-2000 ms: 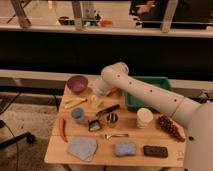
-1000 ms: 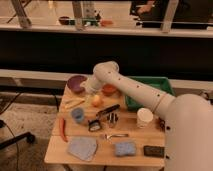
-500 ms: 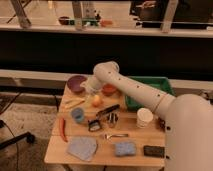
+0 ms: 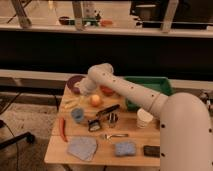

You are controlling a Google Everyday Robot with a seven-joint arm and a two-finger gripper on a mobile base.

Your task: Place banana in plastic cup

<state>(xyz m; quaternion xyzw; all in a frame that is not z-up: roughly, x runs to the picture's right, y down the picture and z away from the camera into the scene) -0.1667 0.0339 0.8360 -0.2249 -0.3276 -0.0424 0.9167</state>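
No way to judge apart or together for hand (image 4: 85, 91), low beside purple bowl (image 4: 74, 82). Could knock banana (image 4: 70, 104), lying near blue cup (image 4: 77, 115) on table (image 4: 102, 152), sideways by descending off-centre, or bump orange (image 4: 95, 100).

Arm (image 4: 131, 92) farther left than two seconds ago, hand (image 4: 83, 93) low beside purple bowl (image 4: 74, 83).

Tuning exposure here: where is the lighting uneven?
Camera view: warm, dim light, brightest beyond the far counter; the gripper, left of the round orange fruit, sits shaded under the white arm; slim yellow banana and small light-blue plastic cup evenly lit.
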